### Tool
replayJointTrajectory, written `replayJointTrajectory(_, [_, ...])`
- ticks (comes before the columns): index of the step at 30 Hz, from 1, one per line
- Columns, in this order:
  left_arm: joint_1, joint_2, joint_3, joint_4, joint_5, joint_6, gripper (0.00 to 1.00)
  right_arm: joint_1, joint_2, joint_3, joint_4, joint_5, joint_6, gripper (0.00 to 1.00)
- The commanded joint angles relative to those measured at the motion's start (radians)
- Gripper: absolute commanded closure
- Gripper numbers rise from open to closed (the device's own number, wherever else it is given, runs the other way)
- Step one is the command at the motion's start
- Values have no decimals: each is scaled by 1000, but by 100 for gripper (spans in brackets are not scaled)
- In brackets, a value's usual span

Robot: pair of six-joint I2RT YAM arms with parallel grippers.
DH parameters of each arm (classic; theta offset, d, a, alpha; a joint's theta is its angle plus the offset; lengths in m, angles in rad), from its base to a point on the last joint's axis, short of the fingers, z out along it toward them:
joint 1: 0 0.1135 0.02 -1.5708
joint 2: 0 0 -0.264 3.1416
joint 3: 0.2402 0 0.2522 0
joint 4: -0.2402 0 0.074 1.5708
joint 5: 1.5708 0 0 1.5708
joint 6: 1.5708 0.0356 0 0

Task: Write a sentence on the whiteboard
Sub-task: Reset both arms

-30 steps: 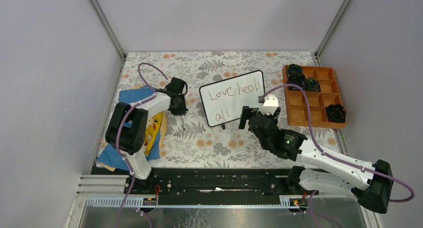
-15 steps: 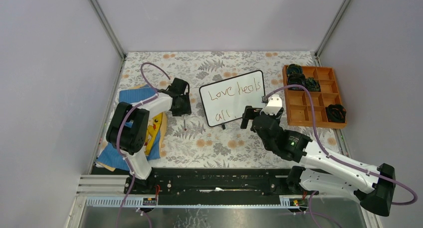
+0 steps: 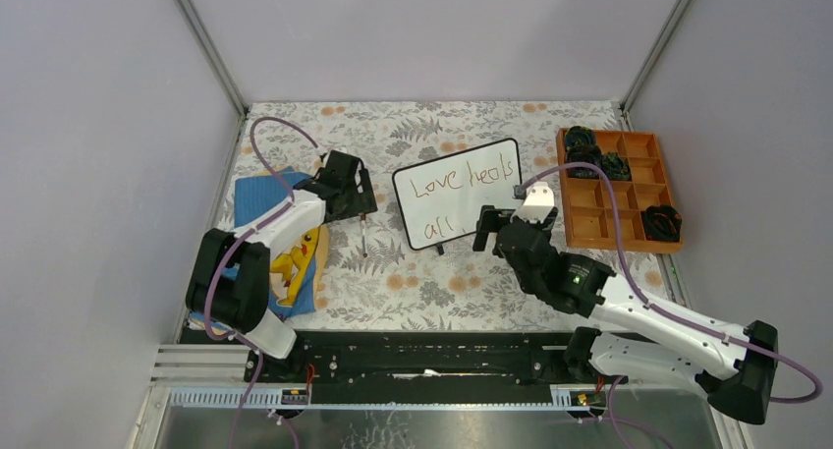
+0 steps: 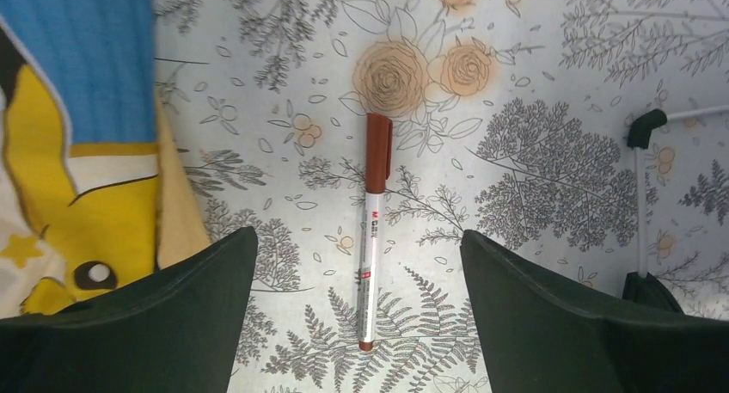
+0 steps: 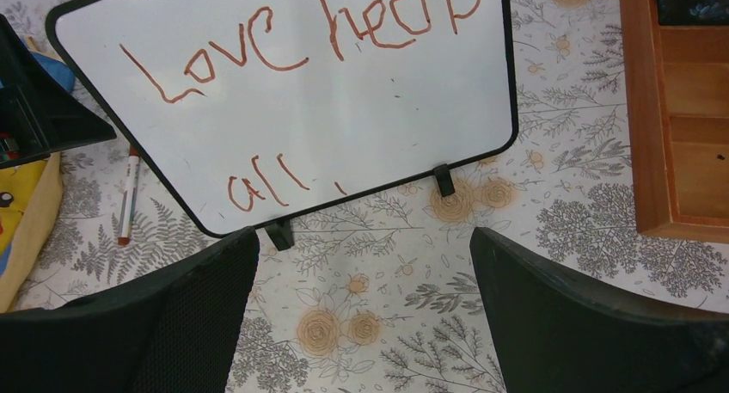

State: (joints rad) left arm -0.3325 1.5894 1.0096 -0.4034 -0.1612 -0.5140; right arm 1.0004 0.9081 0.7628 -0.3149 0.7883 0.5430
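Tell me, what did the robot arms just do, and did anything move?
The left arm rose a little, and its jaws drew away from the pen. The pen lies capped on the table between the open jaws, so it looks let go. The right arm shifted only slightly. The whiteboard, its words and the tray stayed put.

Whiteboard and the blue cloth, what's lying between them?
A brown-capped marker lies on the flowery cover between whiteboard and blue cloth, clearest in left wrist view.
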Motion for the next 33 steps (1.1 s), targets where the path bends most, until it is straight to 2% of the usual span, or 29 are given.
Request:
replayJointTrajectory(1, [-3, -65, -19, 42, -103, -28, 5, -6, 27, 83, 17, -1, -33, 0])
replayJointTrajectory(7, [-3, -143, -39, 85, -156, -56, 5, -6, 78, 104, 58, -19, -36, 0])
replayJointTrajectory(11, [-10, -225, -73, 142, -133, -53, 5, -6, 113, 136, 64, -12, 11, 0])
replayJointTrajectory(18, [-88, -387, -103, 238, -131, -21, 4, -16, 191, 235, 17, 14, 31, 0])
replayJointTrajectory(22, [-116, -466, -80, 281, -124, 8, 4, -96, 258, 322, 10, -38, -24, 0])
replayJointTrajectory(27, [-142, -465, 33, 265, -176, 53, 4, -237, 310, 426, -4, -122, 20, 0])
replayJointTrajectory(30, [-173, -459, 59, 263, -277, 63, 3, -271, 286, 449, 12, -41, 7, 0])
replayJointTrajectory(33, [-206, -502, -4, 323, -316, 91, 2, -272, 216, 414, 72, 17, -73, 0])
